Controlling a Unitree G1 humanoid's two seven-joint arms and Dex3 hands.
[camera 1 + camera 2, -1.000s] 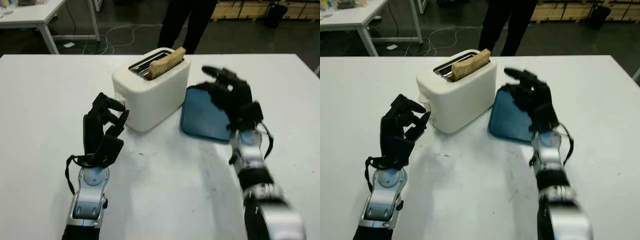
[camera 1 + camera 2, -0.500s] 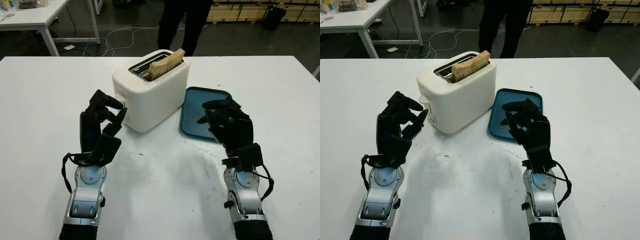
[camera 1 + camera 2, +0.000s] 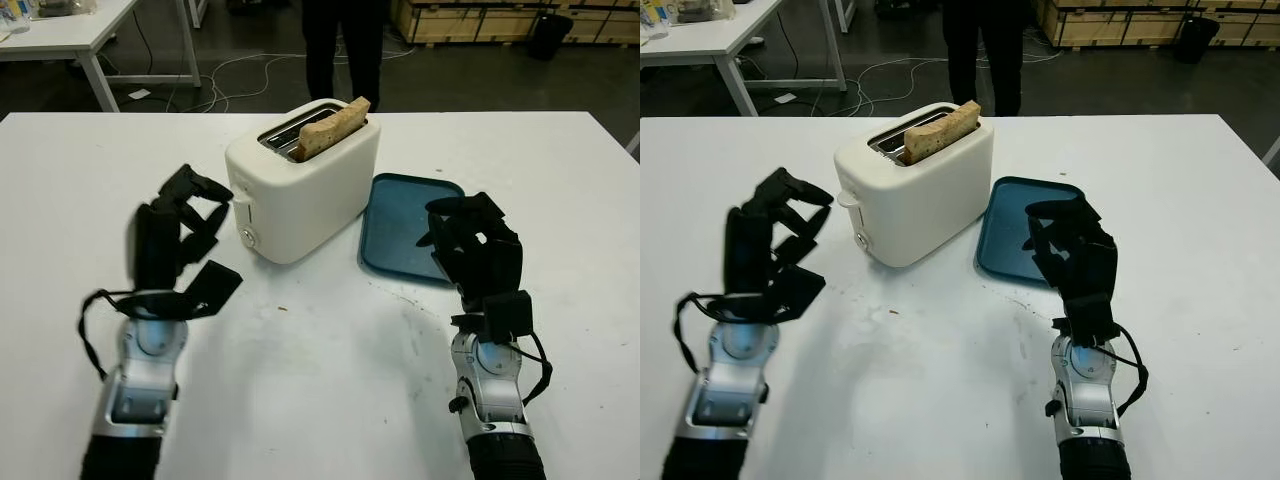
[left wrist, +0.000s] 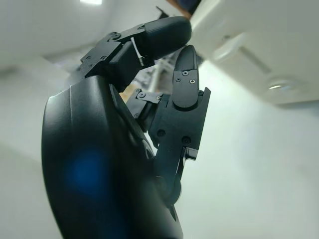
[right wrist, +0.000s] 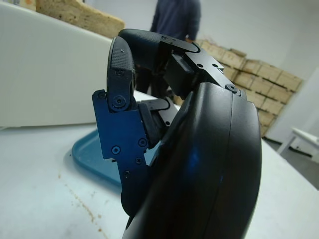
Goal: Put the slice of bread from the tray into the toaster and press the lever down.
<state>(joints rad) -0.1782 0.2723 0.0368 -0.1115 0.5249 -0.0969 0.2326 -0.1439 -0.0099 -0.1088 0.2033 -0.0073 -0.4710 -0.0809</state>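
Golden bread (image 3: 332, 126) upright in white toaster (image 3: 300, 180).

The head stereo pair looks forward and down at the table (image 3: 320, 380), sharing the toaster (image 3: 300, 190). Each wrist camera sits close behind its hand, facing that toaster.

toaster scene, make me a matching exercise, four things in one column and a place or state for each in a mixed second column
Things:
1. slice of bread
2. blue tray
3. left hand
4. right hand

Places or states:
A. bare, lying on the table right of the toaster
B. over the tray's near edge, holding nothing
C. sticking up out of the toaster slot
D. left of the toaster, near its lever

Pairs: 1-C, 2-A, 3-D, 4-B
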